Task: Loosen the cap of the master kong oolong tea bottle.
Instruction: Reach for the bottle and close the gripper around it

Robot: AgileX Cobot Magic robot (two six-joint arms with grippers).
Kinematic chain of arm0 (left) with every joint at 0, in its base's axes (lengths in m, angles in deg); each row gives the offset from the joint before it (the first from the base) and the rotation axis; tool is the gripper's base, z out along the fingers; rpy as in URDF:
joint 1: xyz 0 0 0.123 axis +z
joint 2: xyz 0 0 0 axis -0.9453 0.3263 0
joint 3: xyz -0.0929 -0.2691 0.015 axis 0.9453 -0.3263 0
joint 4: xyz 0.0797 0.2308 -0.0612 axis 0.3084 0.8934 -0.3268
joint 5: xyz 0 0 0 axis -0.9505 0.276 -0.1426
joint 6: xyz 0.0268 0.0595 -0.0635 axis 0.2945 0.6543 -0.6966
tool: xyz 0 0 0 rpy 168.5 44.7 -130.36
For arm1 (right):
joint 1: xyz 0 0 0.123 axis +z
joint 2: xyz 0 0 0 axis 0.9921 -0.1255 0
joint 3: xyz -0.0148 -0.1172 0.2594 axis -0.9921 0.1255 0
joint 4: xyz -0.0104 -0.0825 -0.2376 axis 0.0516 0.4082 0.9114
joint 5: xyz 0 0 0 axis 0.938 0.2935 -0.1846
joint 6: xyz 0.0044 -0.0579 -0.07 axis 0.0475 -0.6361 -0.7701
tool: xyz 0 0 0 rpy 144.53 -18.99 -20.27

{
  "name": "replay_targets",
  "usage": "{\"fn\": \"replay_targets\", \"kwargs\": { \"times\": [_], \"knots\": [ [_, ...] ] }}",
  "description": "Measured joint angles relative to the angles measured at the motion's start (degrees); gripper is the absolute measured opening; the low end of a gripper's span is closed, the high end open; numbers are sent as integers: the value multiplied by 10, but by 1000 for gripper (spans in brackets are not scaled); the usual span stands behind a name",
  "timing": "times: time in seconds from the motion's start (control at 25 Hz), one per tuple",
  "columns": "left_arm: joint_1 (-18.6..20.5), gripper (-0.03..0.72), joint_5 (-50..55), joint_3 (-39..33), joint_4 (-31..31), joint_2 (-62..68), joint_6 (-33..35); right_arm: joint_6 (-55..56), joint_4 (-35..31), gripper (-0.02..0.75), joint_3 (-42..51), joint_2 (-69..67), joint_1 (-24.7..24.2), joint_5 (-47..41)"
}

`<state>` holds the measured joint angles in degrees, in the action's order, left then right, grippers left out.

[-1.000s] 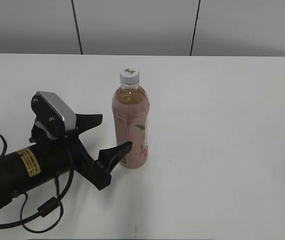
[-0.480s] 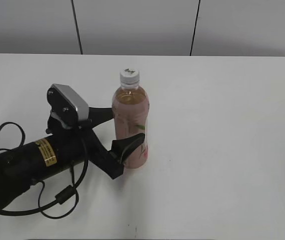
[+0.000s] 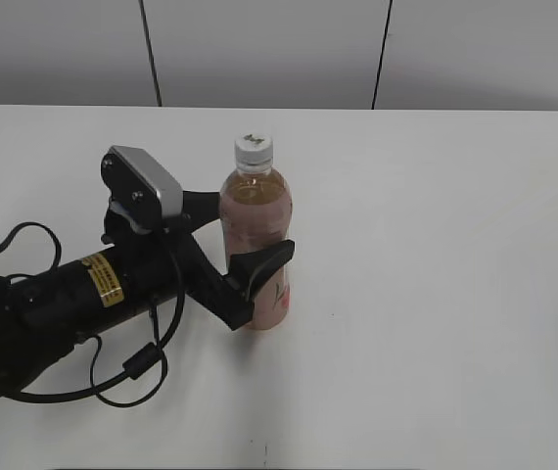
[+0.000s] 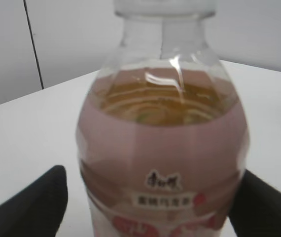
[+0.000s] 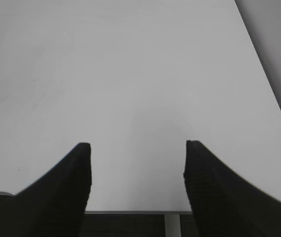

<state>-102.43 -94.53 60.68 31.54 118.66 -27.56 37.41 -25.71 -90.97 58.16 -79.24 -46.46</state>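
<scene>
Left claw [image 3: 245,230] straddles 1 bottle [image 3: 256,235] w/ 1 cap [image 3: 254,148].

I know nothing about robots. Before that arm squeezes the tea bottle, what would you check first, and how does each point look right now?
1. Bottle upright on the table: ok.
2. Bottle sits between the left gripper fingers, one on each side: ok.
3. Fingers already pressing the bottle: cannot tell; the left wrist view shows slim gaps.
4. Cap on and clear of the fingers: ok.
5. Right gripper open, ready for the cap: ok.
6. Right gripper near the cap: not ok; it sees only bare table.
</scene>
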Motion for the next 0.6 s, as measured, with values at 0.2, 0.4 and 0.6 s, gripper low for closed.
{"fn": "replay_targets", "kwargs": {
  "times": [0.2, 0.4, 0.6],
  "knots": [
    [0, 584, 0, 0, 0, 0, 0, 0, 0, 458, 0, 0, 0, 0],
    [0, 533, -1, 7, 2, 8, 0, 0, 0, 458, 0, 0, 0, 0],
    [0, 424, -1, 18, 17, 21, -4, 0, 0, 458, 0, 0, 0, 0]
  ]
}}
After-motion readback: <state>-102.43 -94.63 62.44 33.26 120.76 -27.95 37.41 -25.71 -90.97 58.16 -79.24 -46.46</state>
